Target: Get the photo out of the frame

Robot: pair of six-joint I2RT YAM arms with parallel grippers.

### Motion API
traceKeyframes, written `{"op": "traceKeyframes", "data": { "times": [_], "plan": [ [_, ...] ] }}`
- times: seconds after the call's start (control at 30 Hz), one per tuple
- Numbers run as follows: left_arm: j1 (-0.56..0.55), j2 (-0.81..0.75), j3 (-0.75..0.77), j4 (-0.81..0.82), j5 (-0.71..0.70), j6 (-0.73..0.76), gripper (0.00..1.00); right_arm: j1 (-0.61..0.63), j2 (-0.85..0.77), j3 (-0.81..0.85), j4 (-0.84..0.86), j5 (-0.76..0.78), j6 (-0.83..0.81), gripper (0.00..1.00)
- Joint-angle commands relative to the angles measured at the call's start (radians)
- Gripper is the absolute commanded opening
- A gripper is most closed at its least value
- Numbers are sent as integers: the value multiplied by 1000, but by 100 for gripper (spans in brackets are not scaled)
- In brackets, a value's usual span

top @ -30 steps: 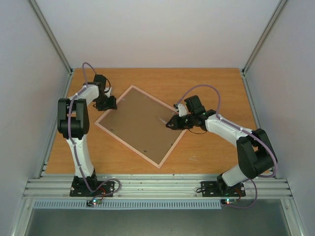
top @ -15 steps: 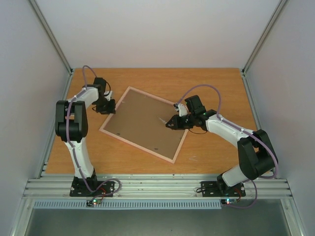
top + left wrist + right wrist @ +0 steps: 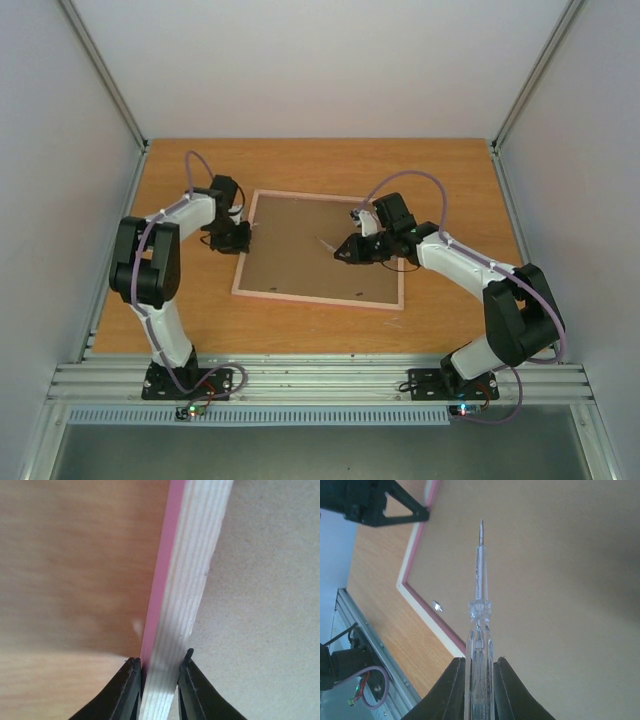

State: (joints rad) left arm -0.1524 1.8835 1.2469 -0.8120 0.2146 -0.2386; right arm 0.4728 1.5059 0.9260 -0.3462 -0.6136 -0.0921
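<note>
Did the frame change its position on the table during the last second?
Yes. The frame turned counter-clockwise in the top view; it now lies nearly square to the edges of the table.

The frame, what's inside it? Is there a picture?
Only a plain brown backing board shows inside the frame, which lies back-up on the table. Anything under that board is covered, so no picture can be seen.
</note>
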Motion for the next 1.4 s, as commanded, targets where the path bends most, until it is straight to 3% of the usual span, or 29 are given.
{"op": "traceKeyframes", "data": {
  "times": [0.0, 0.63, 1.37],
  "plan": [
    [-59, -82, -60, 20, 24, -92, 16, 23, -5, 50, -5, -4, -11, 1],
    [-253, -334, -331, 85, 45, -265, 12, 125, 178, 213, -1, -11, 4, 1],
    [-266, -347, -432, 137, 91, -268, 12, 235, 493, 436, -7, -36, 66, 1]
  ]
}}
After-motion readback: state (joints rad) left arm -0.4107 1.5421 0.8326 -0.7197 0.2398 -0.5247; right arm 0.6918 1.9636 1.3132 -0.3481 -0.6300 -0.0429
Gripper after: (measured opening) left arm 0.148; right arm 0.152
